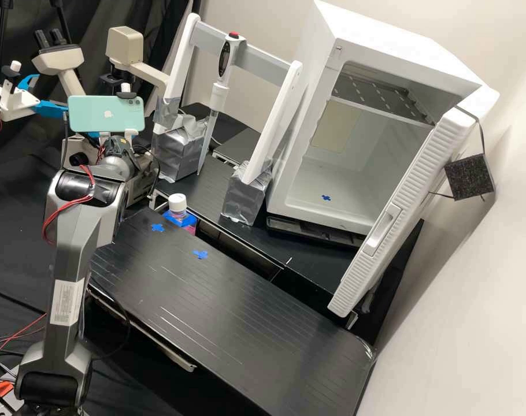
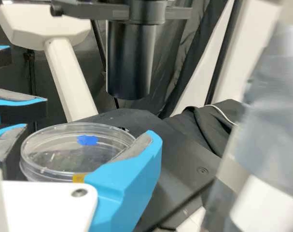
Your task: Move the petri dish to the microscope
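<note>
Behind the phone in the high view is my gripper [image 1: 93,134], of which a sliver of blue shows below the phone's lower edge. The wrist view has the gripper [image 2: 86,133] shut on the clear round petri dish [image 2: 54,162], one blue finger along each side of its rim. The dish lies flat, with a blue mark visible in or through it. Beyond it hangs the black cylinder of the microscope [image 2: 128,60], over the dark stage area; whether the dish touches the stage I cannot tell. In the high view the microscope [image 1: 124,45] stands at the upper left.
A second arm's blue fingers [image 2: 16,108] are close beside the dish. Taped white posts [image 1: 179,63] with a pipette stand right of the microscope. Further right is an open white incubator [image 1: 355,196]. A capped bottle [image 1: 177,202] sits at the bench's [image 1: 234,300] back edge.
</note>
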`<action>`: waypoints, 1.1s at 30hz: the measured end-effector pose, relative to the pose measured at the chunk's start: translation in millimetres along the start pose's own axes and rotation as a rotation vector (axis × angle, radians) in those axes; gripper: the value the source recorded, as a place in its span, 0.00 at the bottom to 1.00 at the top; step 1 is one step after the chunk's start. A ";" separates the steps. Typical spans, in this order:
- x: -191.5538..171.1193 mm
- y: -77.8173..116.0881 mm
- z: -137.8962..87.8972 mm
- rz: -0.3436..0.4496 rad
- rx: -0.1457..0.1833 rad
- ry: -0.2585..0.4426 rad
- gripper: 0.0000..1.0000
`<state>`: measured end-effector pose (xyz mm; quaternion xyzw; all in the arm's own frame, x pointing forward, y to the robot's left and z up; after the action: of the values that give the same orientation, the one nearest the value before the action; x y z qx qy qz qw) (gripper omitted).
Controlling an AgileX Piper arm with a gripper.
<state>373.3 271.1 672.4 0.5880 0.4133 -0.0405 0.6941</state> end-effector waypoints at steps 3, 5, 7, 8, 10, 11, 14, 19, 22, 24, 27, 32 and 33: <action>10.1 -5.0 3.0 -0.016 -0.002 -0.033 0.00; 15.4 -5.2 5.3 -0.018 -0.005 -0.052 0.00; 19.5 -4.3 7.0 -0.015 -0.006 -0.061 0.00; 21.6 -3.0 7.4 -0.012 -0.008 -0.067 0.00; 25.0 -0.1 7.1 -0.006 -0.011 -0.081 0.00; 26.6 1.8 7.6 -0.002 -0.009 -0.093 0.00; 32.4 4.3 6.3 0.005 -0.008 -0.113 0.00; 44.0 -1.0 2.2 -0.002 -0.011 -0.114 0.00; 50.3 -3.8 0.5 -0.005 -0.014 -0.118 0.00; 53.6 -5.8 -1.2 -0.008 -0.017 -0.120 0.00; 58.4 -5.1 -1.7 -0.002 -0.019 -0.116 0.00; 65.5 -3.2 0.1 0.008 -0.021 -0.126 0.00; 66.1 -2.6 -0.2 0.011 -0.021 -0.124 0.00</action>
<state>415.1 298.9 629.3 0.5792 0.3668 -0.0687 0.7248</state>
